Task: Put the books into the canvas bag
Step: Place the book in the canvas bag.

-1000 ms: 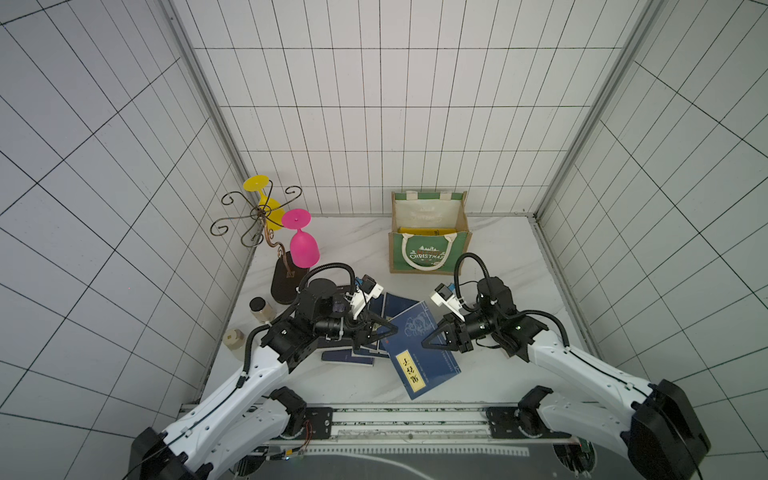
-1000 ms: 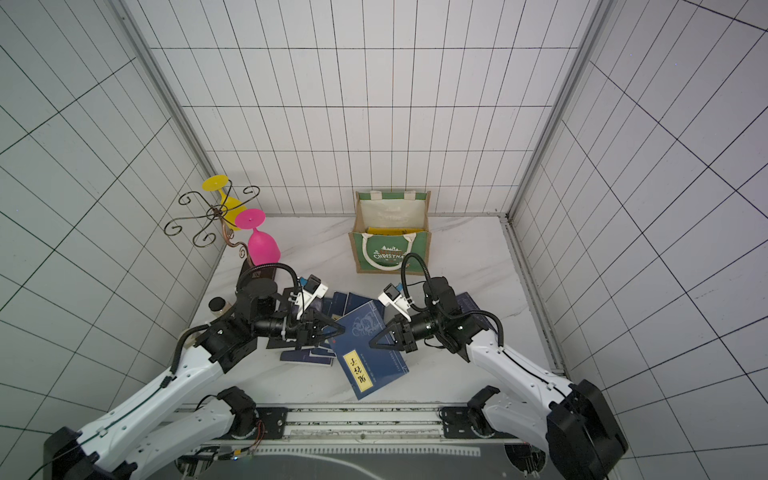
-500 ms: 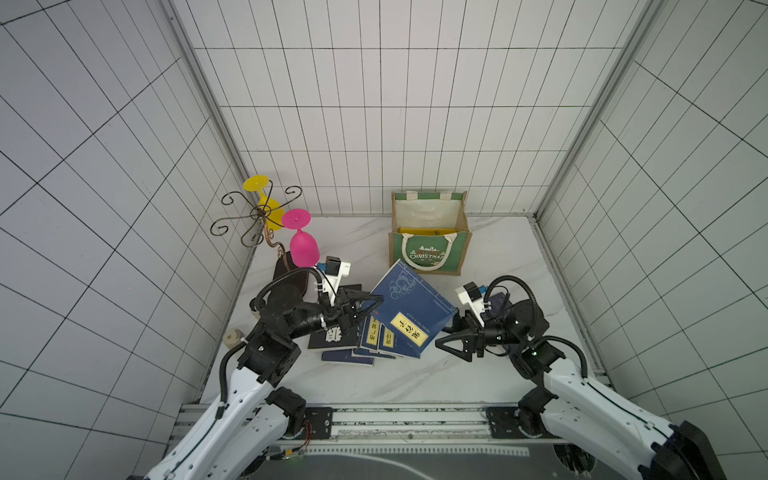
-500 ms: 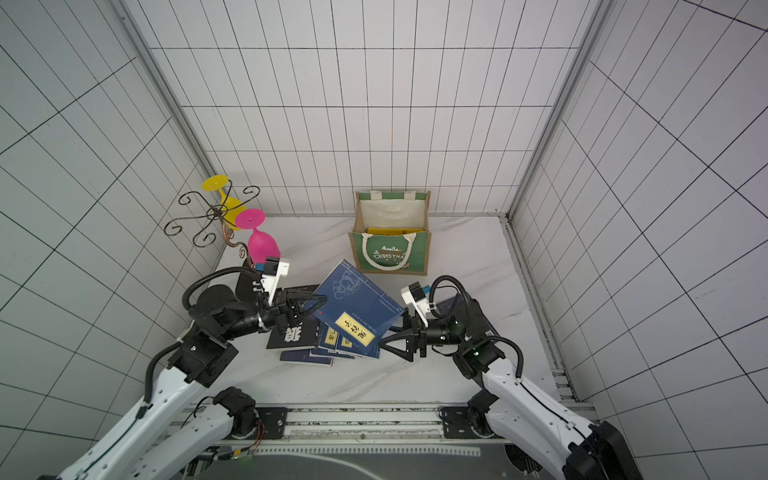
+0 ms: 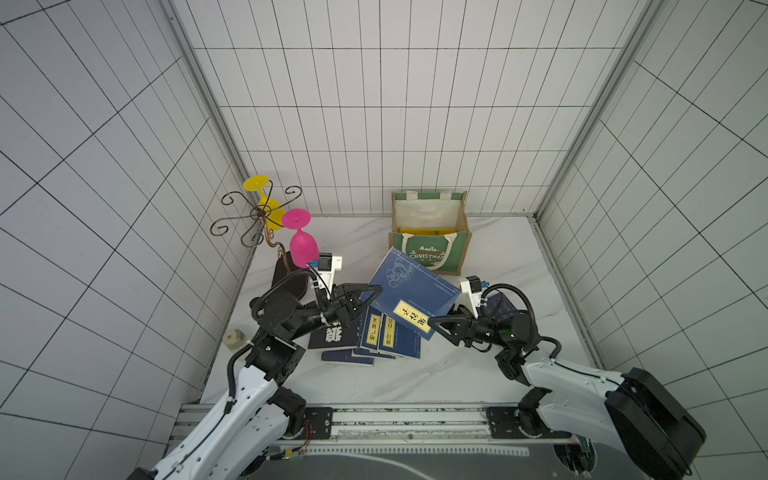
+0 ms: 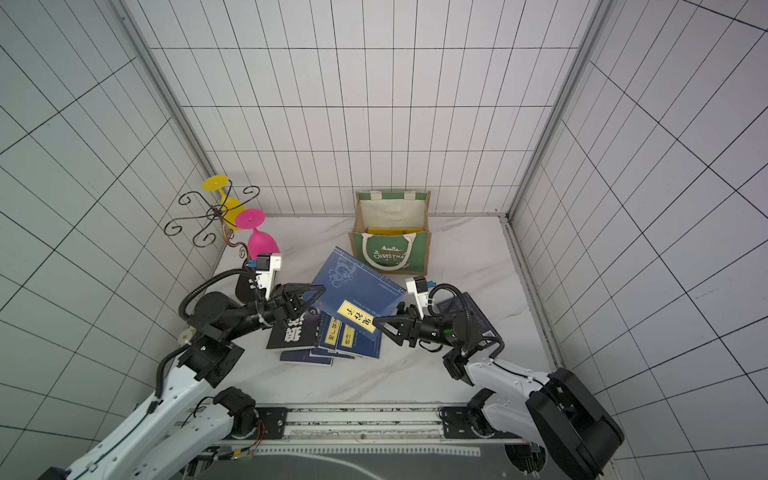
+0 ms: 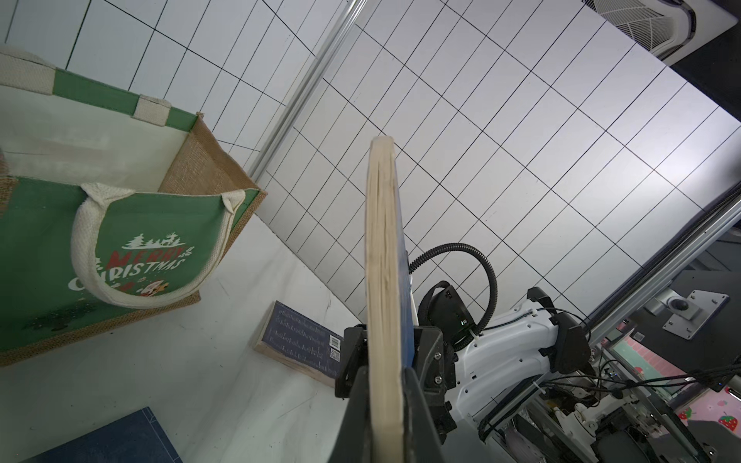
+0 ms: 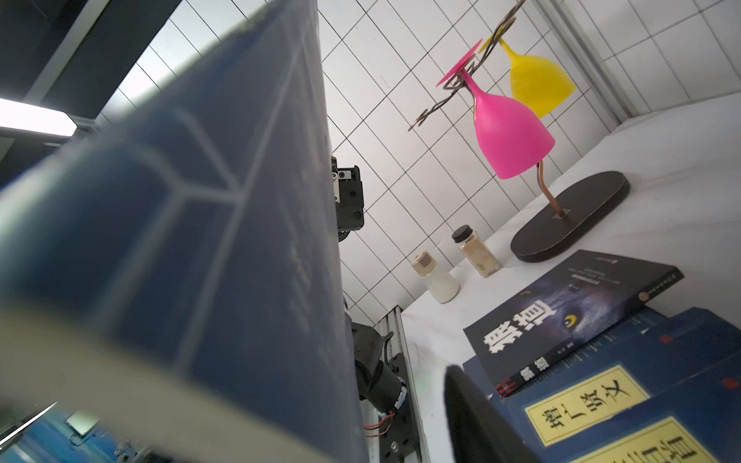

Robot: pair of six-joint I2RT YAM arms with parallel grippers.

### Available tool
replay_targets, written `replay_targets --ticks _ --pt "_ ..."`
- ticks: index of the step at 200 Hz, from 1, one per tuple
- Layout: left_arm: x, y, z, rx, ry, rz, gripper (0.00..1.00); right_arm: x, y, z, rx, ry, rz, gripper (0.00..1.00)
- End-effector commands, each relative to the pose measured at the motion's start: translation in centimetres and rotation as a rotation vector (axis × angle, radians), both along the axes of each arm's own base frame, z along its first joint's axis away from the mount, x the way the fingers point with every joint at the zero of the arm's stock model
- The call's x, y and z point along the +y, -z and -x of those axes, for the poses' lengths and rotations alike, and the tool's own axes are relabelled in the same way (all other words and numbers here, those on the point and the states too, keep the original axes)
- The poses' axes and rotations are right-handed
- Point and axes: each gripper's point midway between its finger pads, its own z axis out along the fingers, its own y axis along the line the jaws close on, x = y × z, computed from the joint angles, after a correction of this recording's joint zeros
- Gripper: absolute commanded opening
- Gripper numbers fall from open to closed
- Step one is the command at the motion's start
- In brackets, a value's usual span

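Note:
My left gripper is shut on the edge of a navy book with a yellow label, held tilted above the table. My right gripper is open and straddles the book's opposite lower corner; one finger stands apart from the cover. The canvas bag stands upright just beyond, with a yellow book inside. A black book and several navy books lie stacked below. Another navy book lies under the right arm.
At the left wall a wire rack on a dark oval base holds a pink glass and a yellow glass. Two small bottles stand beside the base. Tiled walls close in the table on three sides.
The left gripper has raised the navy book higher and tilted it toward the bag. The right gripper let go, drew back, then came in around the book's lower corner.

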Motion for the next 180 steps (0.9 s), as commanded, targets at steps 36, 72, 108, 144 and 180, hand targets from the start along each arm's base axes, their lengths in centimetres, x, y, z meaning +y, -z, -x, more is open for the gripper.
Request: replay_targets --ticks 36,72,108,144,180 --pt "1.0 1.2 -0.4 -0.014 -0.088 -0.071 0.0 -0.8 -6.4 -1.7 -0.103 0.126 -0.115 0.0" --pt "0.8 3.3 -0.5 0.025 -0.082 -0.146 0.22 -0.2 -9.1 -3.3 -0.154 0.167 -0.007 0.0" --pt "2.0 4.3 -0.9 0.015 -0.162 -0.268 0.96 -0.9 -10.3 -7.8 -0.077 0.176 0.124 0.0" --pt "4.2 6.0 -1.7 -0.006 -0.289 -0.45 0.97 -2.4 -9.9 -15.1 0.056 0.206 0.291 0.0" --pt "4.5 6.8 -0.8 -0.011 -0.272 -0.496 0.97 -4.3 -10.9 -21.1 0.104 0.274 0.363 0.0"
